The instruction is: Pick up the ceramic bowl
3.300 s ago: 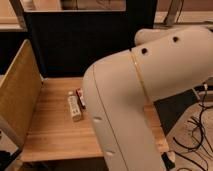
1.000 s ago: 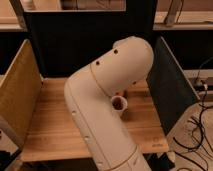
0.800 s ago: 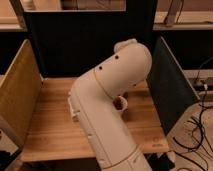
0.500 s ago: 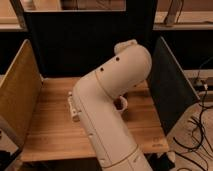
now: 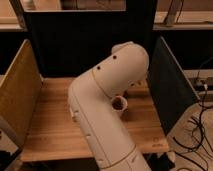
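1. The bowl (image 5: 120, 104) is small and reddish-brown. It sits upright on the wooden table (image 5: 50, 125), right of centre and toward the back. You only see part of the rim and mouth, because the arm (image 5: 97, 115) covers its left side.
2. The gripper is masked by the arm's bent elbow. My read is that it's just behind or above the bowl, on the far side of the upper link. I can't tell whether it's open or has hold of anything.
3. Key relation: the bowl lies just below and in front of where the wrist disappears, tucked against the arm's underside. It's round, so there's no long axis to line up with. You'd be taking it by the rim or across the mouth.
4. Judgement: you're in the final approach, with no lift visible yet.
5. Surroundings: a tan side panel (image 5: 17, 90) stands well to the left. A dark panel (image 5: 167, 85) stands near the bowl on the right, so watch clearance on that side. Cables (image 5: 200, 125) lie on the floor beyond it.
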{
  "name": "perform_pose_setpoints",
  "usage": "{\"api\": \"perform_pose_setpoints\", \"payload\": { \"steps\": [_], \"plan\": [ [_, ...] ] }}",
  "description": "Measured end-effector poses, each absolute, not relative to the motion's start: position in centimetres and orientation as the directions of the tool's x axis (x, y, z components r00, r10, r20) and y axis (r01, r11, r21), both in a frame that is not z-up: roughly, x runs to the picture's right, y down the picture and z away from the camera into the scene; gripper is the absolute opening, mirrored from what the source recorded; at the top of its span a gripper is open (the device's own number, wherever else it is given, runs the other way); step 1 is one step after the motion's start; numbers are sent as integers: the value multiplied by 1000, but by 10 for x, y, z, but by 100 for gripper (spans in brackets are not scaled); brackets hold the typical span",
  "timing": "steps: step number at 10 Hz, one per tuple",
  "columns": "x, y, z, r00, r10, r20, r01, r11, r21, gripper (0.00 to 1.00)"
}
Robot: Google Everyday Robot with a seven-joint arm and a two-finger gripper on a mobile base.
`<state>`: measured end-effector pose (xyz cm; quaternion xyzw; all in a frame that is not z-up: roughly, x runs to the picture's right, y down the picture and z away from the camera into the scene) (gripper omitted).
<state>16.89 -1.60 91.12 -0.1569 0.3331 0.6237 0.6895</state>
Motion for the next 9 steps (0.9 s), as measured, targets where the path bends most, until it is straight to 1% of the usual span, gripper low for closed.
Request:
{"api": "perform_pose_setpoints", "payload": {
  "steps": [5,7,8,9],
  "plan": [
    [155,24,950,4,670,-742,-977,162,141,66],
    [150,30,963,11,648,-762,-981,154,116,66],
    [146,34,970,18,634,-773,-984,147,97,63],
    [144,36,975,25,625,-780,-986,142,83,54]
  ]
}}
